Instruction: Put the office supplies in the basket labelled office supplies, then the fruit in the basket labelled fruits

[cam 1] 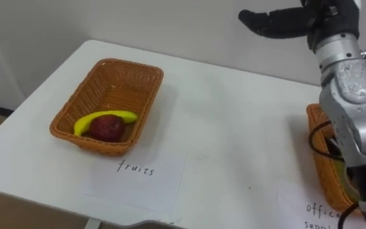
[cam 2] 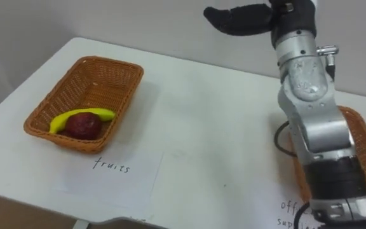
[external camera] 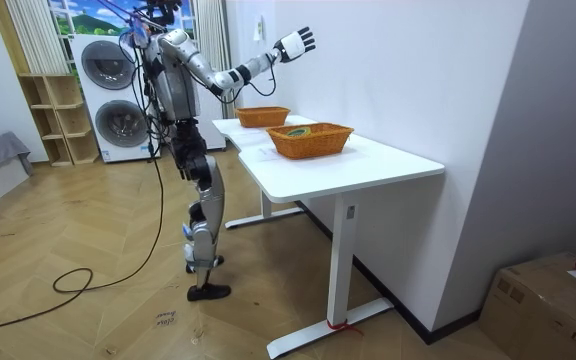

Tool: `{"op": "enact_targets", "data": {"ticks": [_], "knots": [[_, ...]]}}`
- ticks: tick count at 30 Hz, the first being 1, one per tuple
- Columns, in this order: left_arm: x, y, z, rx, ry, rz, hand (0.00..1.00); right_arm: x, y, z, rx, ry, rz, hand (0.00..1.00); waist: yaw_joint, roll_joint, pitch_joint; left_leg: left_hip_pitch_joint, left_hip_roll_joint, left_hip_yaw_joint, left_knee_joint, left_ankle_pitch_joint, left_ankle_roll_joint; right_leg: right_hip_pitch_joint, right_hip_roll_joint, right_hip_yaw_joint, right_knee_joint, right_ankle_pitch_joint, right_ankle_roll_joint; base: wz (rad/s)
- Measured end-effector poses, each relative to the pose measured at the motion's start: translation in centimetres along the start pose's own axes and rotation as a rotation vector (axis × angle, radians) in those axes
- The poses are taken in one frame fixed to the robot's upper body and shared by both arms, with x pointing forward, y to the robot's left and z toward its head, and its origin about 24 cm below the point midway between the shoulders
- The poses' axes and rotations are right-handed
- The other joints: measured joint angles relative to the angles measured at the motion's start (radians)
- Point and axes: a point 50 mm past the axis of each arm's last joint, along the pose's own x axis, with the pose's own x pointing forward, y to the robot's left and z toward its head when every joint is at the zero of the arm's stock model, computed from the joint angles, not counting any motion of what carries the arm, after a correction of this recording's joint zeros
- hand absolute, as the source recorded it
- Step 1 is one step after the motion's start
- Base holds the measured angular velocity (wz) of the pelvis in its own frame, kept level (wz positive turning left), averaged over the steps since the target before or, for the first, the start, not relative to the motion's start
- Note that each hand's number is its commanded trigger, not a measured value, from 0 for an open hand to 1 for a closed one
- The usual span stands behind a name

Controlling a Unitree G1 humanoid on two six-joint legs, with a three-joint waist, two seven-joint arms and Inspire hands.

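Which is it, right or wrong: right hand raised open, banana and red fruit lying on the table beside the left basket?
Wrong: the left eye view shows the banana and red fruit inside the left basket, not beside it. The right hand is raised, open.

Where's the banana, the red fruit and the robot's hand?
banana (cam 1: 124, 115), left eye view, on its yellow right end.
red fruit (cam 1: 107, 127), left eye view, on its middle.
right hand (cam 1: 291, 19), left eye view, on the dark palm, fingers straight.

Orange woven basket (cam 1: 129, 83), yellow banana (cam 1: 110, 117), dark-red fruit (cam 1: 107, 128), white table (cam 1: 234, 127).
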Motion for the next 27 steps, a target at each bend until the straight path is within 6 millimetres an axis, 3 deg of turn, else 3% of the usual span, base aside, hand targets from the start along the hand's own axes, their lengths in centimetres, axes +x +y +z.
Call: {"op": "enact_targets", "data": {"ticks": [4, 5, 10, 16, 19, 23, 27], "knots": [[0.0, 0.0, 0.0, 0.0, -0.002, 0.002, 0.0, 0.1, -2.0, 1.4, 0.083, -0.054, -0.088, 0.0, -0.014, 0.008, 0.0019, 0.01, 0.008, 0.024, 0.0, -0.008, -0.002, -0.001, 0.006, 0.019, 0.0, 0.001, -0.002, -0.18], [0.0, 0.0, -0.2, 0.001, 0.0, 0.003, 0.0, 0.0, -2.3, 1.9, 0.106, -0.076, -0.111, 0.0, -0.023, 0.01, -0.0003, 0.012, 0.011, 0.028, 0.0, -0.01, -0.003, -0.001, 0.008, 0.026, 0.0, 0.002, -0.002, -0.16], [-0.1, -0.1, -0.2, 0.001, -0.003, 0.031, 0.0, -0.2, -4.1, 2.8, 0.207, -0.118, -0.197, 0.0, -0.066, 0.025, 0.0031, 0.013, 0.016, 0.045, 0.003, -0.015, -0.005, -0.006, 0.014, 0.041, -0.001, 0.003, -0.005, -0.08], [-0.1, -0.1, -0.2, 0.001, -0.003, 0.035, 0.0, -2.5, -6.7, 0.1, 0.198, -0.023, -0.333, 0.0, -0.094, 0.051, 0.0047, 0.011, 0.018, 0.059, -0.001, -0.018, -0.004, -0.017, 0.014, 0.056, 0.0, 0.004, -0.005, -0.09], [-0.1, 0.0, -0.2, 0.0, -0.004, 0.051, 0.0, -4.2, -8.3, -1.7, 0.215, 0.055, -0.425, 0.0, -0.115, 0.064, 0.0, 0.012, 0.017, 0.06, -0.001, -0.018, -0.004, -0.018, 0.014, 0.057, 0.0, 0.004, -0.005, -0.02], [-0.1, 0.0, -0.3, -0.002, -0.01, 0.065, 0.0, -6.6, -10.9, -3.5, 0.206, 0.137, -0.584, 0.0, -0.12, 0.063, 0.0026, 0.011, 0.018, 0.072, -0.003, -0.018, -0.005, -0.024, 0.017, 0.066, -0.001, 0.004, -0.004, -0.06], [-0.2, 0.0, -0.5, -0.004, -0.016, 0.085, 0.0, -8.6, -12.1, -4.5, 0.208, 0.184, -0.667, 0.0, -0.13, 0.058, 0.0056, 0.011, 0.025, 0.089, -0.005, -0.023, -0.006, -0.031, 0.022, 0.092, -0.002, 0.003, -0.005, -0.15]]}}
